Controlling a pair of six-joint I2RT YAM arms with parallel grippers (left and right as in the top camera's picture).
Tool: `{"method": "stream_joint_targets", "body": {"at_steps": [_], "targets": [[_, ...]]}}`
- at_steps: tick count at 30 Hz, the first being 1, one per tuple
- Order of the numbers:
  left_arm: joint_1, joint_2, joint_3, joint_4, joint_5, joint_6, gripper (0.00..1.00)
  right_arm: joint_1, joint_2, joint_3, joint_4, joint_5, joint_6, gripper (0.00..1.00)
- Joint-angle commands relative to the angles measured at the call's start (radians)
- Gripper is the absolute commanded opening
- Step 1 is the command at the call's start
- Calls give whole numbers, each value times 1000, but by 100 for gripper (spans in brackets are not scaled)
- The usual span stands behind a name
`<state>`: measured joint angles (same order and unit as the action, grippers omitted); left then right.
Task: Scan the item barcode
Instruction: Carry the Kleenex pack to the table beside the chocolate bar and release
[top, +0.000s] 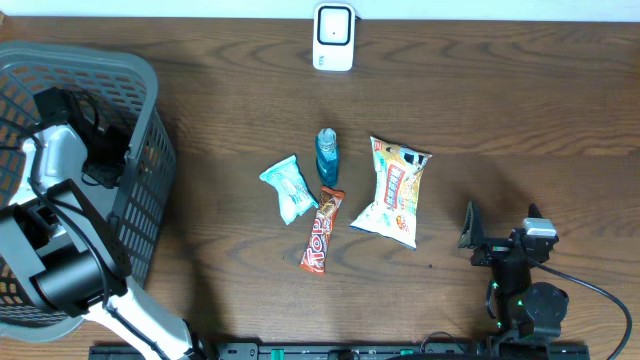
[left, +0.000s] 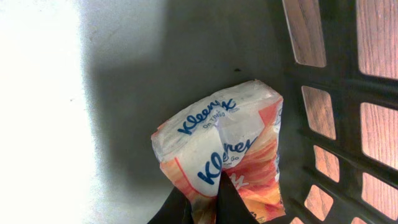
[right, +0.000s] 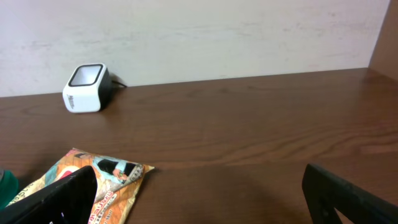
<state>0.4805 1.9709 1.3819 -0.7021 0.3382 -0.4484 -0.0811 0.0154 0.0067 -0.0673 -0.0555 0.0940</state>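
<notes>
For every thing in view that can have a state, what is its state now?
Left gripper: shut on the Kleenex pack, inside the basket.
Right gripper: open, empty.
Scanner: standing at the far edge of the table.
Snack bag: lying flat.
Candy bar: lying flat.
Teal bottle: apparently on its side.
Teal packet: lying flat.

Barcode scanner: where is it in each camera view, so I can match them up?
Overhead: barcode scanner at the top edge, centre.
Right wrist: upper left.
Left wrist: not in it; only the basket and a Kleenex pack.
Shared landmark: the snack bag, right of centre overhead, bottom left in the right wrist view.
</notes>
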Motion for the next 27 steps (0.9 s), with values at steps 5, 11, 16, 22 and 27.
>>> {"method": "stream_joint_targets", "body": {"at_steps": [5, 11, 16, 22, 27], "targets": [[14, -94, -6, -68, -187, 14, 7, -3, -4, -1, -4, 1, -6, 99], [31, -340, -3, -71, -194, 30, 7, -3, -4, -1, -4, 1, -6, 99], [32, -558, -3, -70, -193, 18, 7, -3, -4, -1, -4, 1, -6, 99], [-28, -808, -3, -51, -184, 8, 7, -3, -4, -1, -4, 1, -6, 99], [-264, -949, -3, -49, -141, 10, 7, -3, -4, -1, -4, 1, -6, 99]]}}
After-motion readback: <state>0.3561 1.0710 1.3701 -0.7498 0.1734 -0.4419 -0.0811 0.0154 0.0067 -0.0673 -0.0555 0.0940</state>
